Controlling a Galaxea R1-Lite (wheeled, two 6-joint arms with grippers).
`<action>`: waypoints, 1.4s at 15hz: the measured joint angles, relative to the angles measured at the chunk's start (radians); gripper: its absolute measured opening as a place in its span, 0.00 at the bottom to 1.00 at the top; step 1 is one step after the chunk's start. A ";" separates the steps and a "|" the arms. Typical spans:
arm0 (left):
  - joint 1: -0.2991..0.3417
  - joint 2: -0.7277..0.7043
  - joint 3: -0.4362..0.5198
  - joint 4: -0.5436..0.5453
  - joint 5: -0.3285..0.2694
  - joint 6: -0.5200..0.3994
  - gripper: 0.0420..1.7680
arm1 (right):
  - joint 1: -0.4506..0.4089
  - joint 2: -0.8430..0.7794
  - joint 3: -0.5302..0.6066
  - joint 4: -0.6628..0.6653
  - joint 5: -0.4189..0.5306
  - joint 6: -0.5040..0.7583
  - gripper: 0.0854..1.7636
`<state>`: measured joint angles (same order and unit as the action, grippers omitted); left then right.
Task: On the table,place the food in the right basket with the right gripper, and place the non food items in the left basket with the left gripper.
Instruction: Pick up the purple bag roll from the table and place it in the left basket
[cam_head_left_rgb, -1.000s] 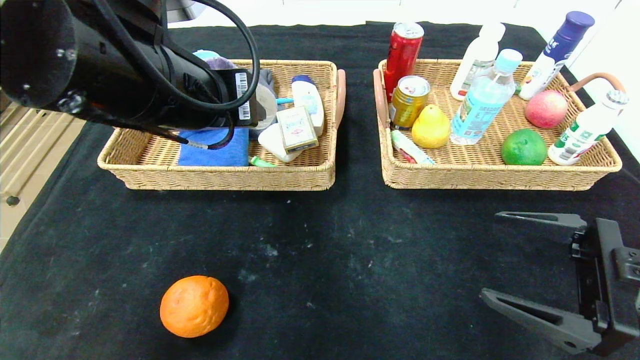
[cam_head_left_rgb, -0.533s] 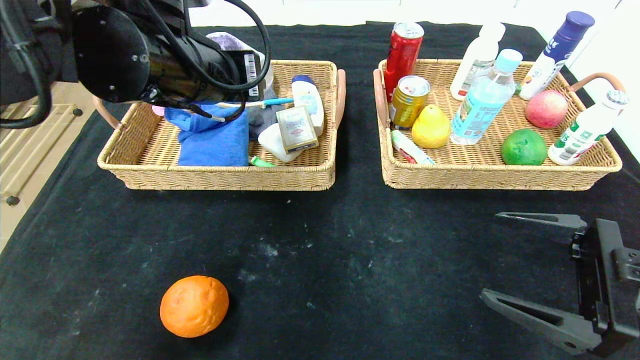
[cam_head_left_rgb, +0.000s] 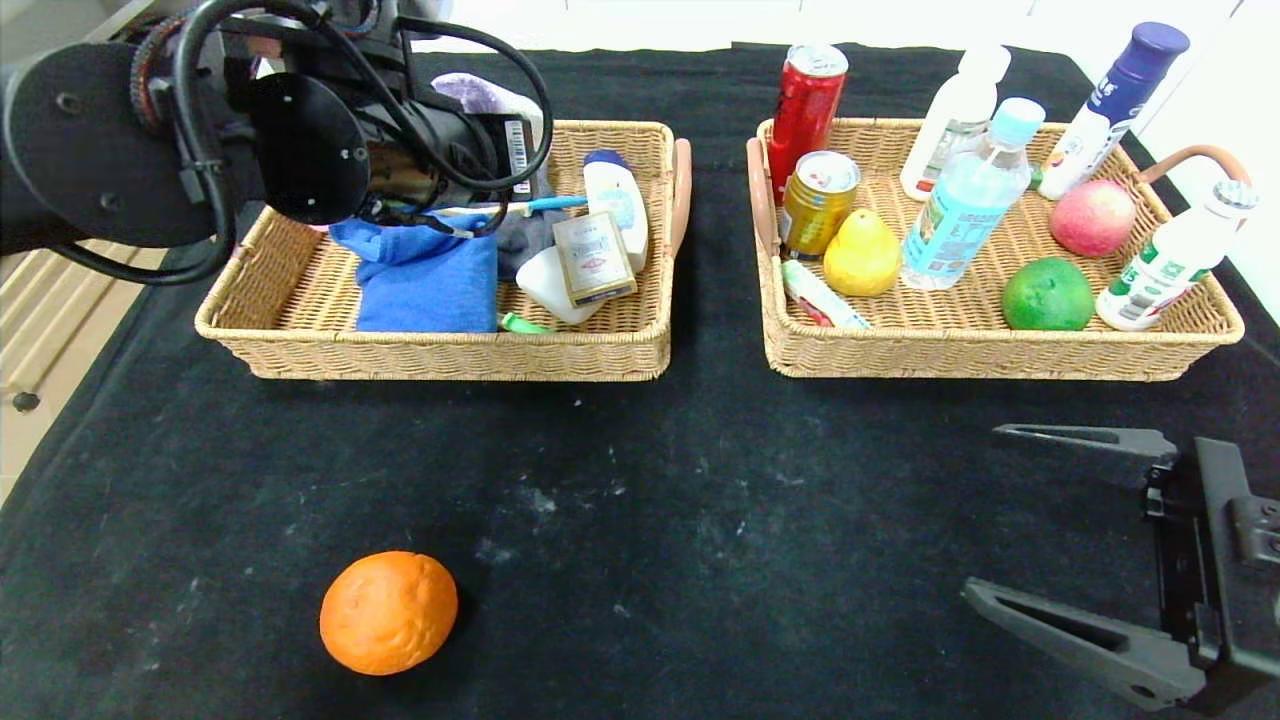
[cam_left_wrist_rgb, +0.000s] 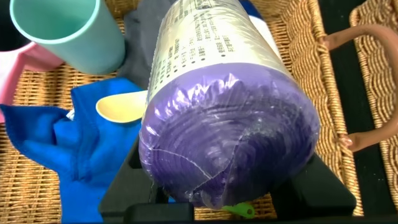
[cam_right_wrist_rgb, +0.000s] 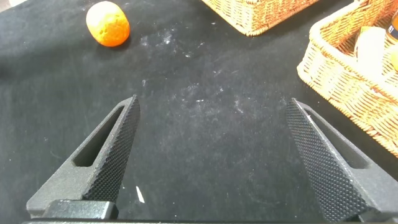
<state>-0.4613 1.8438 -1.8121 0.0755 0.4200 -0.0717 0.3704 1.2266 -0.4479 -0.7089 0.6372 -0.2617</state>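
Only in the left wrist view: left gripper (cam_left_wrist_rgb: 227, 199) with jaws pinching the purple-topped roll (cam_left_wrist_rgb: 230, 130), held above the left basket (cam_left_wrist_rgb: 305, 68), over a blue cloth (cam_left_wrist_rgb: 68, 149), a pale spoon (cam_left_wrist_rgb: 121, 107) and a teal cup (cam_left_wrist_rgb: 62, 31). From the head, those jaws hidden behind the black wrist, just a sliver of the roll's purple end peeking past it at 11 o'clock. Only from the head: both trays whole. At 11 o'clock on the desk (cam_head_left_rgb: 700, 500), the left basket with the cloth, a white bottle (cam_head_left_rgb: 615, 205) and the yellow-edged card box (cam_head_left_rgb: 594, 258) lying tilted on something white. At 1 o'clock, the right basket (cam_head_left_rgb: 980, 360), crowded: red can (cam_head_left_rgb: 805, 100), gold can (cam_head_left_rgb: 817, 200), yellow pear (cam_head_left_rgb: 861, 255), clear bottle (cam_head_left_rgb: 968, 205) with pale blue cap, small white tube lying in the near left corner, green fruit (cam_head_left_rgb: 1047, 295), reddish apple (cam_head_left_rgb: 1092, 217), plus three more white bottles leaning along the back and right walls. At 7 o'clock, alone on the black cloth and well apart from both trays, the orange (cam_head_left_rgb: 388, 612): round, dimpled, bright. At 4 o'clock, right gripper (cam_head_left_rgb: 985, 510) low over the desk, jaws spread wide, holding nothing. Through its own wrist camera, ridged inner pads on both fingers, scuffed cloth between them, the orange far off.
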 joint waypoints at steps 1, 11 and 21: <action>0.001 0.003 0.002 0.000 -0.001 0.000 0.50 | 0.000 0.000 0.000 0.000 0.000 0.000 0.97; 0.004 0.006 0.004 0.002 0.004 -0.006 0.81 | 0.000 0.003 -0.001 0.000 -0.002 0.000 0.97; -0.009 -0.043 0.078 0.015 0.010 -0.009 0.92 | 0.000 0.004 0.000 0.002 0.000 0.000 0.97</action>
<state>-0.4700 1.8006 -1.7343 0.0909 0.4300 -0.0806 0.3709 1.2311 -0.4479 -0.7072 0.6372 -0.2621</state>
